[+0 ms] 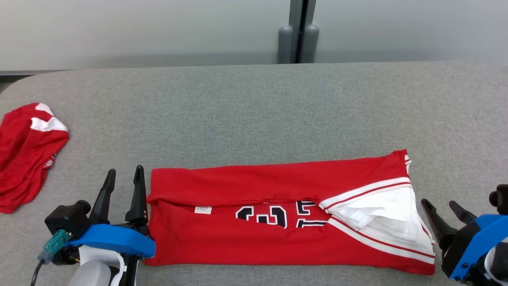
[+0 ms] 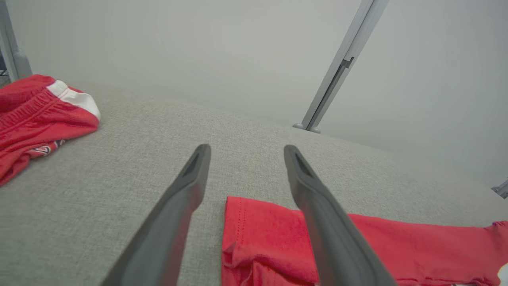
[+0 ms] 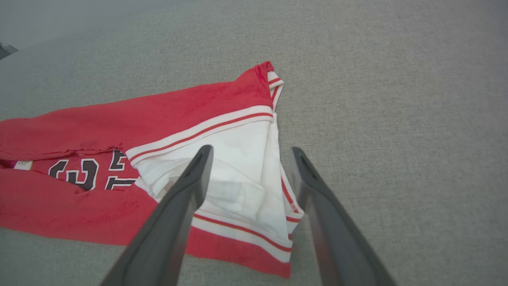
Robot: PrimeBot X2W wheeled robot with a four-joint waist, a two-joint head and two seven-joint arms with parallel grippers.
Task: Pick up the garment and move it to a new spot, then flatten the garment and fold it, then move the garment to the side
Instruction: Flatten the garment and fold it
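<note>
Nearest, at 7 o'clock, the left fingers rise with tips pointing to 12. They are parted and empty, just beside the left edge of the red jersey. At 5 o'clock the right fingers tilt toward 11, also spread and holding nothing, just off the white-trimmed right end. The red jersey lies folded lengthwise at 6 o'clock, near the front edge of the grey surface. Bare cloth-covered room stretches toward 12 and 3. A second red garment lies bunched at 9 o'clock.
</note>
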